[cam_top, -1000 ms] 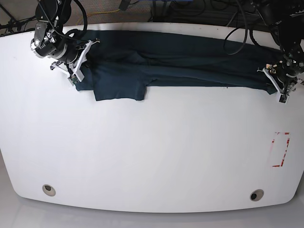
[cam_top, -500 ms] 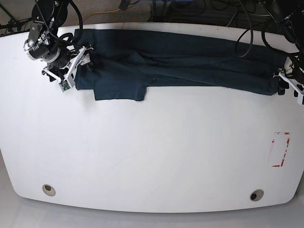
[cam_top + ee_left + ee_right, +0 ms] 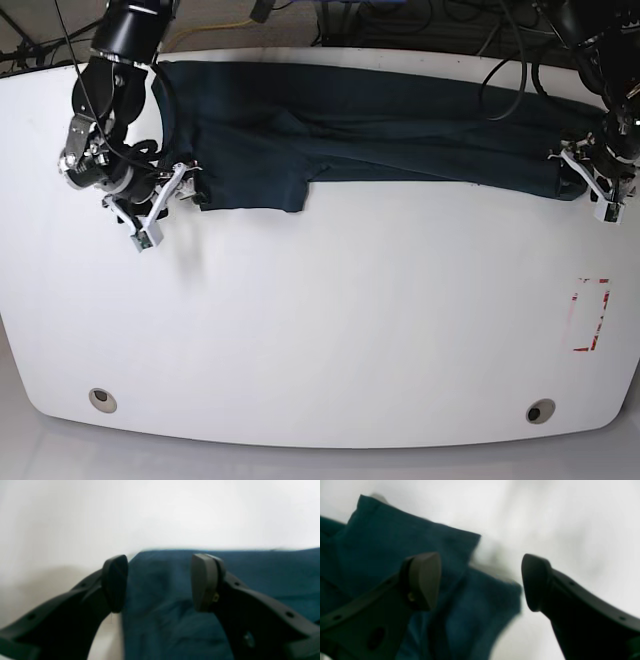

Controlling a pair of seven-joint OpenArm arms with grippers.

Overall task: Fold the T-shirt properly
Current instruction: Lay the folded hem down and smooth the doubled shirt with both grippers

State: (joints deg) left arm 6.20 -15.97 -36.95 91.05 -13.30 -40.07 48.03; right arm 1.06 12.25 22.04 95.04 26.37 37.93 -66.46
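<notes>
The dark navy T-shirt (image 3: 380,125) lies flat in a long band along the table's far edge, with a flap hanging toward me left of centre. My right gripper (image 3: 163,207) is at the shirt's left end. In the right wrist view this gripper (image 3: 480,582) is open over a corner of the cloth (image 3: 395,540). My left gripper (image 3: 593,188) is at the shirt's right end. In the left wrist view it (image 3: 160,582) is open, its fingers astride the cloth's corner (image 3: 162,622). Neither holds cloth.
The white table (image 3: 320,320) has a red rectangle mark (image 3: 590,315) at the right and two round holes (image 3: 100,399) (image 3: 541,411) near the front edge. Cables (image 3: 420,25) hang behind the far edge.
My right gripper has moved toward the front, to the shirt's lower left corner. My left gripper has come back inward onto the shirt's right end. The shirt lies much as before.
</notes>
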